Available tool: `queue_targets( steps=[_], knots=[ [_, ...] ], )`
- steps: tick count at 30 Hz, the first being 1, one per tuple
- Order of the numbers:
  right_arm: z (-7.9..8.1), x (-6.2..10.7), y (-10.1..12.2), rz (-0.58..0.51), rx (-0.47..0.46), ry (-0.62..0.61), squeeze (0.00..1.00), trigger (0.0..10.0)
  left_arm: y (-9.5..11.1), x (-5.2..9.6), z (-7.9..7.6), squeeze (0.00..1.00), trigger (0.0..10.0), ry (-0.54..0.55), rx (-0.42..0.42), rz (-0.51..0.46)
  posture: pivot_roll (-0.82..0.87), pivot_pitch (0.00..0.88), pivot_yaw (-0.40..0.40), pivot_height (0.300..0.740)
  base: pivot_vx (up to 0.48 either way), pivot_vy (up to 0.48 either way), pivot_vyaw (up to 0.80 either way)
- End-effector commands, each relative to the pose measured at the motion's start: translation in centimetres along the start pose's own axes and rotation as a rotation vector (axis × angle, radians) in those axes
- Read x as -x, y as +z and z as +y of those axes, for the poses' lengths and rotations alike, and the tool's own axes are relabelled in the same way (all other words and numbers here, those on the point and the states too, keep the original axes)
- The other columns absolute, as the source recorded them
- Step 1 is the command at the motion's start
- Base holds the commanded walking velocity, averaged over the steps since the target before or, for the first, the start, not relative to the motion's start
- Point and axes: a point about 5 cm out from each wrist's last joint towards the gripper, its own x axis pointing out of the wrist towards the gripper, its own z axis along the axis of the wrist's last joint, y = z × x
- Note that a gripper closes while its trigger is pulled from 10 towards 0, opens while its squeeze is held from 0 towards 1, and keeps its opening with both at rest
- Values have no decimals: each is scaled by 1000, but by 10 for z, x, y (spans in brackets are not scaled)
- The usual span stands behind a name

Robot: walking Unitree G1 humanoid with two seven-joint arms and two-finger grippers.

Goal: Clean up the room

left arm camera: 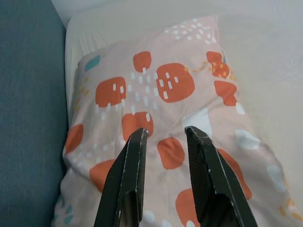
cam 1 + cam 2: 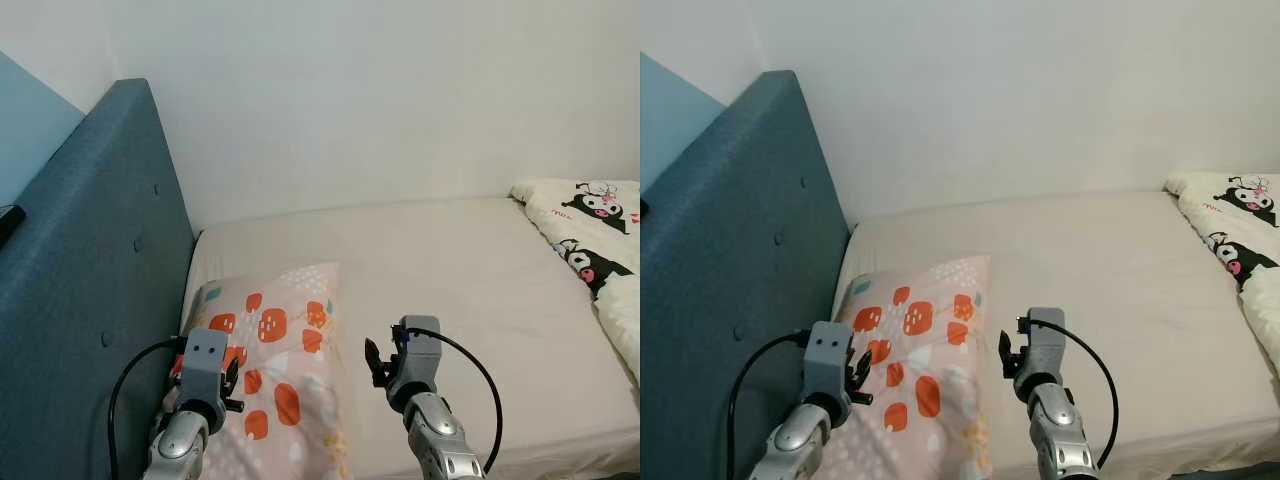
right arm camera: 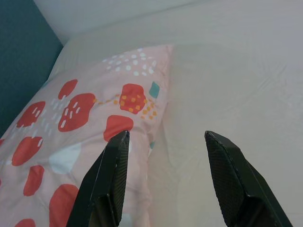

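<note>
- The pillow (image 2: 270, 350) is lying at the head of the bed, its far corner pointing toward 12 o'clock and the blue headboard (image 2: 90, 290) sitting at its 9 o'clock; the left gripper (image 1: 165, 137) is hovering over the pillow's middle with its jaws parted by a narrow gap, holding nothing
- The right gripper (image 3: 165, 142) is hanging at the pillow's 3 o'clock edge, jaws spread wide and empty, one finger over the cover and the other over the bare sheet (image 2: 470, 270)
- Risk, as I am judging it: the soft, puffy pillow is likely giving under a pinch, so the fingers may be catching only the thin cover; a wide bite at the edge may be gathering sheet as well
- The pillow's cloth is looking matte, pink with orange blotches; the headboard is looking tufted and woven; a folded cartoon-print quilt (image 2: 590, 230) is lying at 3 o'clock
</note>
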Motion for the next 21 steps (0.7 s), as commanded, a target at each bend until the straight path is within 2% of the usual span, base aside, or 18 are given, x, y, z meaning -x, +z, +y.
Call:
queue_targets(
  steps=[1,6,21],
  knots=[
    [1,2,-4,6,6,2,0,10000,-2,1,0,0,10000,-11,-33,1,11,44,-4,740,0,0,0],
    [1,3,-4,4,4,4,0,10000,3,0,-1,0,10000,6,-21,-26,7,41,-3,740,0,-105,0],
    [2,4,-3,2,0,9,0,10000,4,0,-3,0,10000,8,-32,-32,0,37,-8,740,0,-480,0]
  ],
)
